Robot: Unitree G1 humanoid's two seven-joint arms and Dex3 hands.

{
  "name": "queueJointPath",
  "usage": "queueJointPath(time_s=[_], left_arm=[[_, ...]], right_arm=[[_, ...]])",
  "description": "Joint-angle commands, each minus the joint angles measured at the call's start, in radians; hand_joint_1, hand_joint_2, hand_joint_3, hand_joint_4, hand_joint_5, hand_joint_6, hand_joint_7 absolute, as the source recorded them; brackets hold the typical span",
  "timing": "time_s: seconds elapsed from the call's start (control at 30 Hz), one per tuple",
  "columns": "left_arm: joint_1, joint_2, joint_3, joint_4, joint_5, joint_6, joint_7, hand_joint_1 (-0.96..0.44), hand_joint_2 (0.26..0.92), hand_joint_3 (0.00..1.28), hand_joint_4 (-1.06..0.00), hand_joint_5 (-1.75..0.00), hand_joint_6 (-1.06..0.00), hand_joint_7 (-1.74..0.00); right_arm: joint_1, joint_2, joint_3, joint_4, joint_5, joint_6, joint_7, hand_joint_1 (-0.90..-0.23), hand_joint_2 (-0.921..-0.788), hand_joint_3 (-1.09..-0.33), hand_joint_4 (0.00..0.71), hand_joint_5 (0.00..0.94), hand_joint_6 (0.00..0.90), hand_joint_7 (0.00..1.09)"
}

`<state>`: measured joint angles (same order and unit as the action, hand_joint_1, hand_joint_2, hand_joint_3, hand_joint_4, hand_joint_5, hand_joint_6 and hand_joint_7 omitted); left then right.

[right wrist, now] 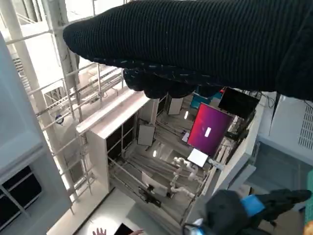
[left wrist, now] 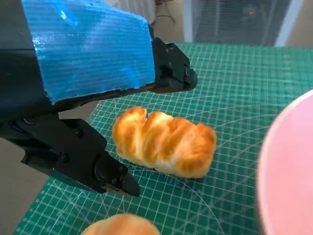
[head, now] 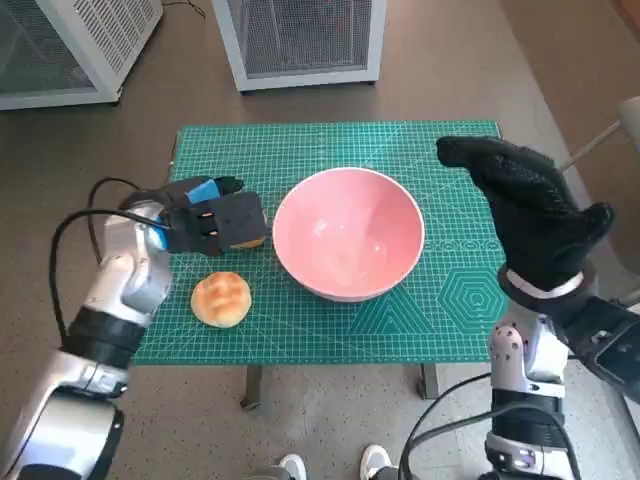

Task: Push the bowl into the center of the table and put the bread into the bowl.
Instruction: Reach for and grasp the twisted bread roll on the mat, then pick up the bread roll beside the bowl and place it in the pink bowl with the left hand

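Observation:
The pink bowl (head: 345, 172) stands empty near the middle of the green mat (head: 440, 150); its rim (left wrist: 288, 161) shows in the left wrist view. A braided bread loaf (left wrist: 164, 142) lies on the mat just left of the bowl, mostly hidden under my left hand (head: 212, 220) in the head view. That hand hovers over the loaf with its fingers (left wrist: 171, 73) spread to either side, a gap showing between them and the crust. A round bun (head: 221, 298) (left wrist: 122, 226) lies nearer the front edge. My gloved right hand (head: 525, 205) is raised flat over the table's right side, holding nothing.
Two white mesh-fronted units (head: 300, 40) stand on the floor beyond the table. A black cable (head: 75, 225) loops off my left forearm. A person's white shoes (head: 375, 462) show below the front edge. The right wrist view looks up at shelving and a lit screen (right wrist: 208, 129).

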<state>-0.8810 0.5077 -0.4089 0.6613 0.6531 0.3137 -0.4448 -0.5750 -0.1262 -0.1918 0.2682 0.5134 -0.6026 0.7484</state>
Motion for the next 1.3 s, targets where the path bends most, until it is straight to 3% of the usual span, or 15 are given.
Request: queueJointPath(time_s=[0.03,0.27,0.43,0.53,0.57,0.6,0.63,0.67,0.8,0.97,1.1,1.3], left_arm=[[-0.045,-0.030,-0.028,0.114,0.021,-0.041,0.061,-0.01,0.737,0.02,-0.15,-0.01,-0.35,-0.02],[-0.087,-0.067,-0.058,0.266,0.026,-0.075,0.108,0.02,0.746,0.02,-0.18,-0.01,-0.38,-0.03],[-0.108,-0.089,-0.072,0.353,0.027,-0.114,0.168,0.03,0.767,0.03,-0.27,-0.05,-0.44,-0.06],[-0.101,-0.094,-0.088,0.397,0.039,-0.168,0.245,0.04,0.796,0.05,-0.49,-0.09,-0.53,-0.09],[-0.099,-0.094,-0.094,0.409,0.044,-0.186,0.269,0.05,0.817,0.05,-0.63,-0.15,-0.60,-0.12],[-0.092,-0.090,-0.103,0.421,0.053,-0.214,0.304,0.05,0.827,0.05,-0.67,-0.19,-0.63,-0.14],[-0.089,-0.088,-0.111,0.432,0.059,-0.234,0.330,0.04,0.853,0.05,-0.70,-0.43,-0.63,-0.34],[-0.084,-0.083,-0.118,0.442,0.067,-0.258,0.361,0.03,0.877,0.08,-0.69,-0.73,-0.60,-0.63],[-0.078,-0.069,-0.131,0.472,0.081,-0.312,0.427,0.01,0.907,0.08,-0.66,-1.21,-0.67,-0.91],[-0.090,-0.046,-0.116,0.457,0.068,-0.315,0.437,0.00,0.916,0.09,-0.63,-1.30,-0.66,-1.04],[-0.093,-0.026,-0.096,0.418,0.055,-0.310,0.435,0.00,0.910,0.09,-0.62,-1.23,-0.67,-1.14],[-0.070,0.012,-0.043,0.286,0.022,-0.284,0.400,0.00,0.917,0.08,-0.64,-1.21,-0.67,-1.13]], right_arm=[[0.028,0.002,0.004,-0.010,-0.003,0.008,-0.010,-0.516,-0.921,-0.460,0.342,0.001,0.121,0.55],[0.039,-0.001,0.003,-0.025,0.000,0.014,-0.018,-0.517,-0.921,-0.460,0.342,0.000,0.122,0.55],[0.045,-0.001,0.004,-0.037,-0.002,0.019,-0.026,-0.520,-0.921,-0.459,0.342,0.000,0.124,0.54],[0.049,-0.001,0.005,-0.044,-0.005,0.021,-0.032,-0.521,-0.921,-0.459,0.341,0.000,0.124,0.54],[0.050,-0.001,0.005,-0.046,-0.005,0.022,-0.033,-0.521,-0.921,-0.459,0.341,0.000,0.124,0.54],[0.051,-0.002,0.005,-0.048,-0.005,0.022,-0.034,-0.521,-0.921,-0.459,0.341,0.000,0.124,0.54],[0.052,-0.002,0.006,-0.050,-0.006,0.022,-0.035,-0.521,-0.921,-0.458,0.341,0.000,0.124,0.54],[0.053,-0.002,0.005,-0.051,-0.005,0.022,-0.035,-0.521,-0.921,-0.458,0.341,0.000,0.124,0.54],[0.056,-0.002,0.005,-0.054,-0.003,0.023,-0.034,-0.521,-0.921,-0.458,0.341,0.000,0.125,0.54],[0.057,-0.001,0.005,-0.052,0.000,0.021,-0.031,-0.521,-0.921,-0.457,0.341,0.000,0.125,0.54],[0.056,0.000,0.005,-0.051,0.003,0.020,-0.029,-0.521,-0.921,-0.456,0.341,0.000,0.123,0.54],[0.055,0.000,0.006,-0.047,0.006,0.020,-0.024,-0.520,-0.921,-0.455,0.344,0.001,0.121,0.54]])
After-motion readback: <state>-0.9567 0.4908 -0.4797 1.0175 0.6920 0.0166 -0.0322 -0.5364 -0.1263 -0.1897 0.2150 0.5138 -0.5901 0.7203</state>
